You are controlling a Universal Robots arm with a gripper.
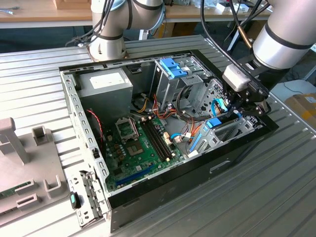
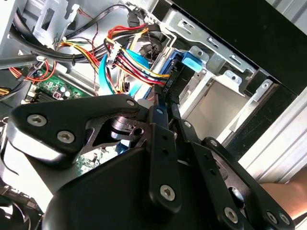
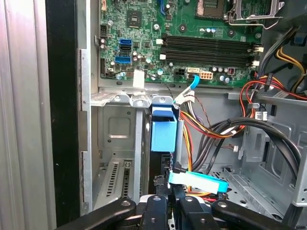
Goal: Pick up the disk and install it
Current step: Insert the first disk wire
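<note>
Grey plastic fixture blocks (image 1: 12, 143) stand at the exterior view's left. Next comes the open black computer case (image 1: 197, 173) with its green motherboard (image 1: 133, 148). At the case's right end, the flat dark disk in its light-blue plastic carrier (image 3: 163, 132) stands on edge, partly inside the bare-metal drive cage (image 3: 115, 129). The pincer (image 3: 168, 196) looks closed narrowly on the black plug of a red-and-yellow cable beside it.

Installation seems under way. Seating the disk likely calls for a straight push clear of the red-and-yellow cable bundle (image 3: 211, 132).

Everything rests on a ribbed grey metal bench (image 1: 266, 197), with a pale wooden worktop (image 1: 39, 10) behind.
</note>
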